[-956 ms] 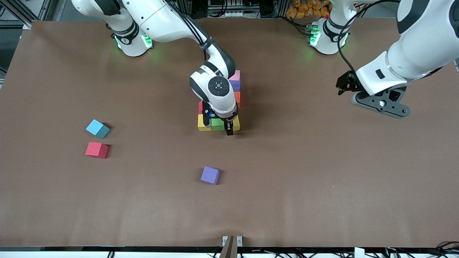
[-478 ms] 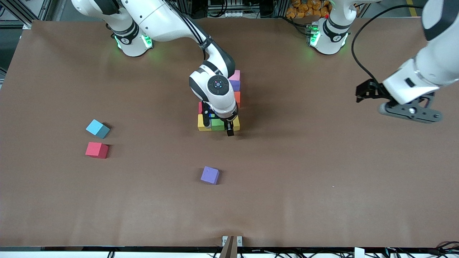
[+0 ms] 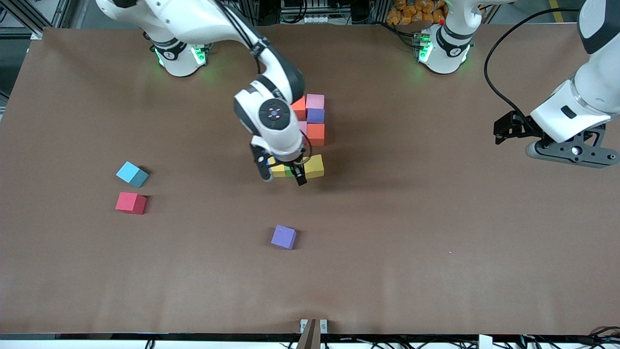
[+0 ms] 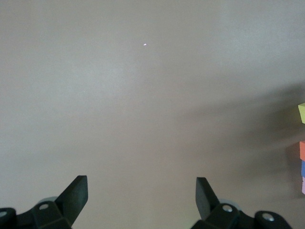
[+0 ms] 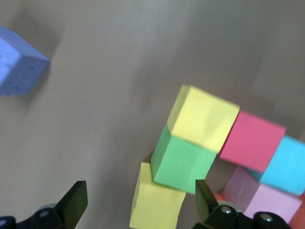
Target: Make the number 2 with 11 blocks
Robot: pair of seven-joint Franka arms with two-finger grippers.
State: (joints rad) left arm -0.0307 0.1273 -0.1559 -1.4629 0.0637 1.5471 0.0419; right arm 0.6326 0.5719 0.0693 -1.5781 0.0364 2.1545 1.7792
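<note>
The blocks of the partly built number 2 sit mid-table. Its row nearest the front camera is yellow point(image 3: 277, 169), green point(image 3: 290, 171) and yellow point(image 3: 315, 166). Farther back lie orange point(image 3: 315, 134), purple point(image 3: 316, 115), pink point(image 3: 315, 101) and another orange point(image 3: 299, 107). My right gripper point(image 3: 283, 177) hangs open and empty just above that nearest row. The right wrist view has the right gripper point(image 5: 140, 191) over the green block point(image 5: 183, 160) and a yellow one point(image 5: 157, 202), with red point(image 5: 252, 140) and light blue point(image 5: 286, 164) beside them. My left gripper point(image 4: 141, 188) is open over bare table.
Three loose blocks lie apart from the figure. A light blue one point(image 3: 131, 174) and a red one point(image 3: 131, 202) sit toward the right arm's end. A purple one point(image 3: 284, 237) lies nearer the front camera than the figure. The left gripper point(image 3: 571, 152) hovers near the left arm's end.
My right gripper has risen off the green block and shifted toward the right arm's end, uncovering more of the figure. The left arm has drawn back toward its end of the table.
</note>
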